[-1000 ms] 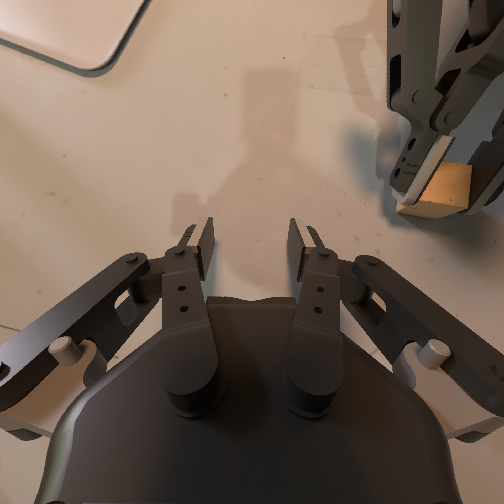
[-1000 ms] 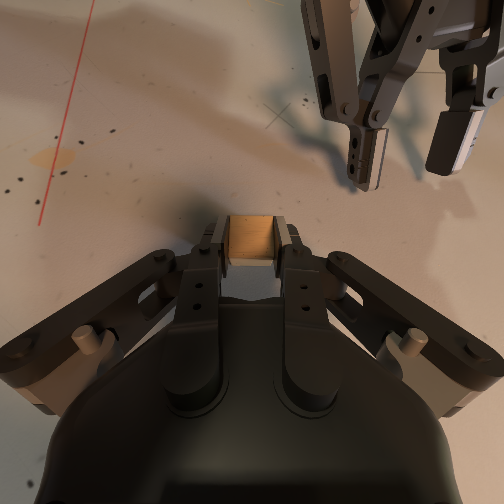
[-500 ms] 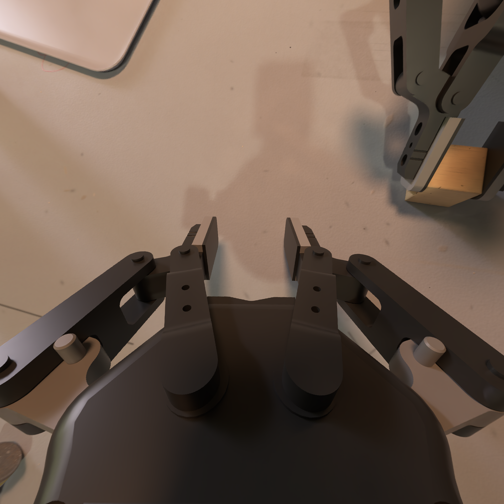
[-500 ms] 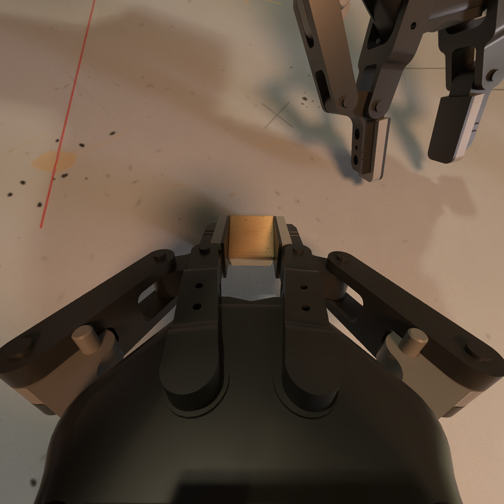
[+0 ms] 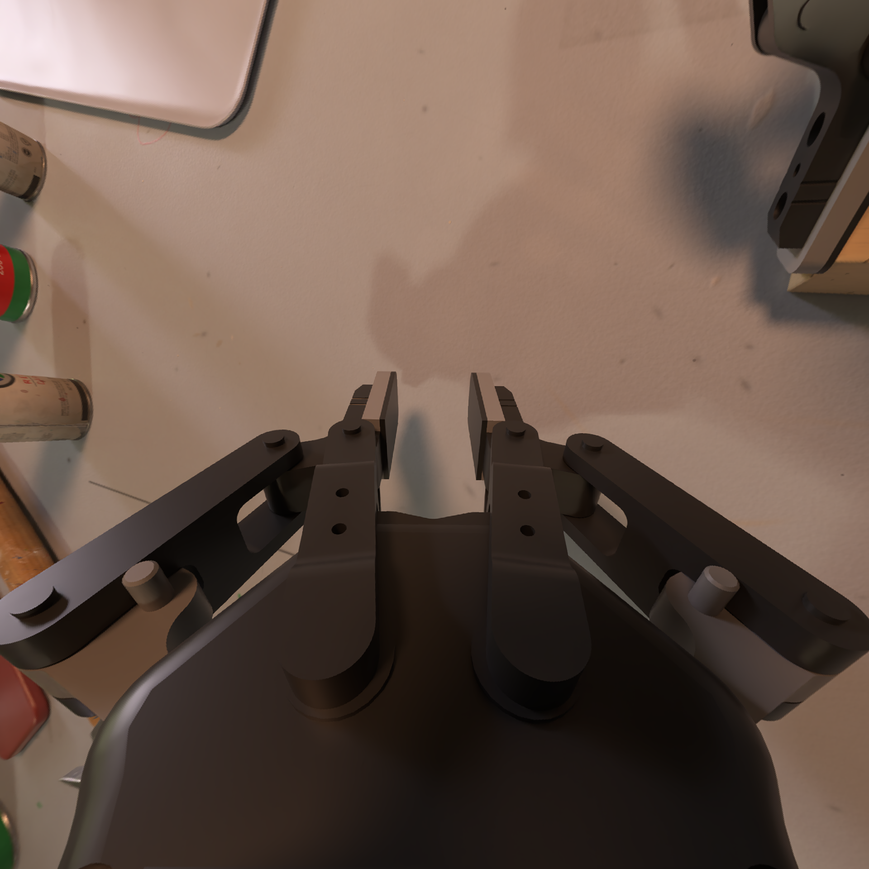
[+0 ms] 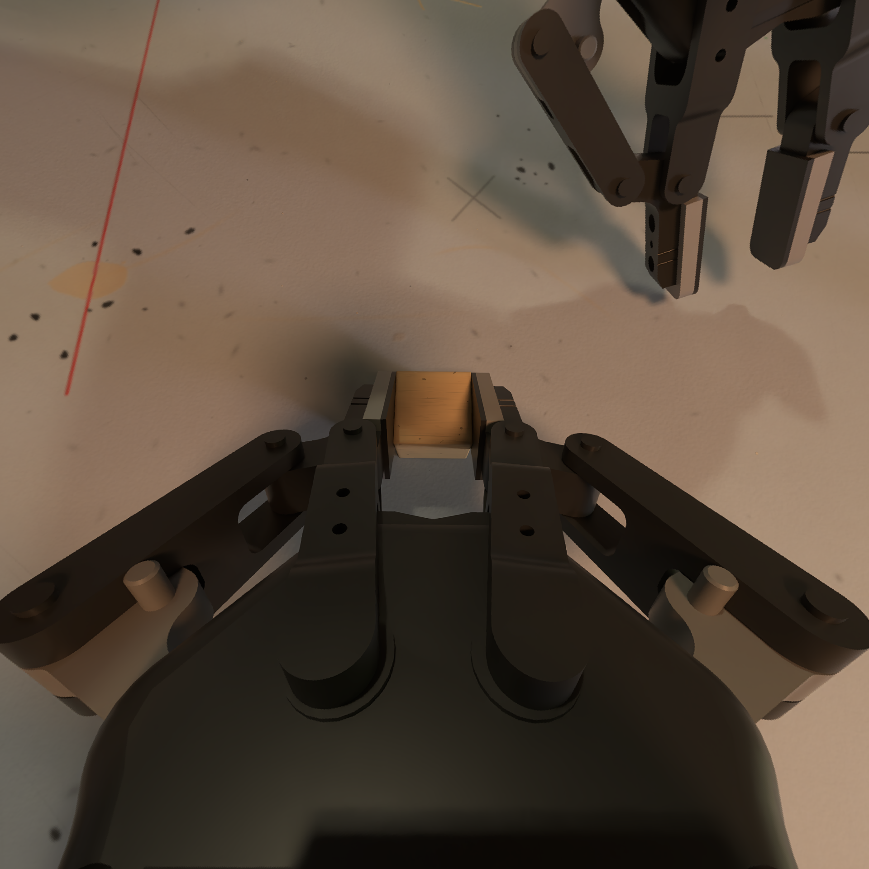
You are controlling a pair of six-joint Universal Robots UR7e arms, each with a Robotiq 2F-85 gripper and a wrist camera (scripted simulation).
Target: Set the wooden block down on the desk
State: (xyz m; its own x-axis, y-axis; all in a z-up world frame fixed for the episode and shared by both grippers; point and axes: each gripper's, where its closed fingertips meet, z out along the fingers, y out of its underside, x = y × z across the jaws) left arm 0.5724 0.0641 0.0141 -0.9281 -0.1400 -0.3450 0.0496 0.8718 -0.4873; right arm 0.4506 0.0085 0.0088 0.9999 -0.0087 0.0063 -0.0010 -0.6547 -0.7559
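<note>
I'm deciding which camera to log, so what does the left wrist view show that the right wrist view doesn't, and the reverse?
Only the left wrist view shows the cans along the left edge, a pale rounded-corner panel and a red object. Only the right wrist view shows the red line, black specks and a pencilled cross. Both show the wooden block clamped by the right gripper, the empty left gripper and the desk.

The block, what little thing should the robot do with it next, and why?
Probably open the right gripper a little to let go. Its fingers are clamped on both sides of the block, and in the left wrist view the block's bottom edge seems to sit on the desk already. The left gripper is open, empty and apart.
</note>
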